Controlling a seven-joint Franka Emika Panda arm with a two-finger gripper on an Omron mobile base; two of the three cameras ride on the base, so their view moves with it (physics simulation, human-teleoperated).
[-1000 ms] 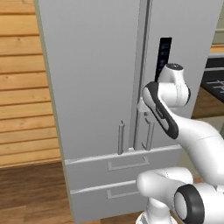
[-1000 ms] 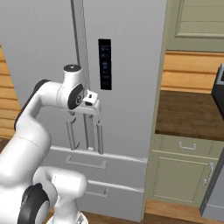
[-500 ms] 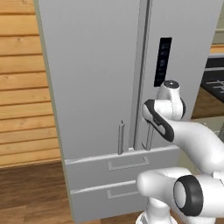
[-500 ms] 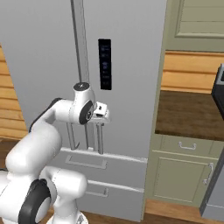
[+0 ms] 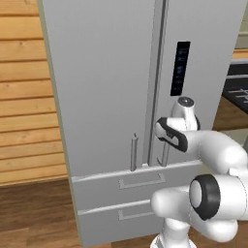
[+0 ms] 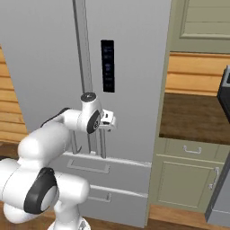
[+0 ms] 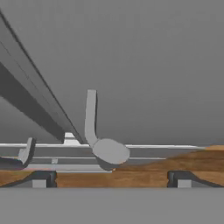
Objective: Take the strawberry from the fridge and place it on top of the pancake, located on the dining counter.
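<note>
Spread wide, the gripper (image 6: 109, 122) hovers empty close to the closed fridge (image 5: 106, 87), level with the upper end of the right door's handle (image 7: 90, 117). In the hand view that handle sits between the two fingertips (image 7: 39, 180), slightly left of centre. To do this well, the jaws should probably centre on the bar before closing, then pull outward along the door's swing. The strawberry is presumably behind the shut doors, unseen. From the base views, contact with the handle is hard to judge.
</note>
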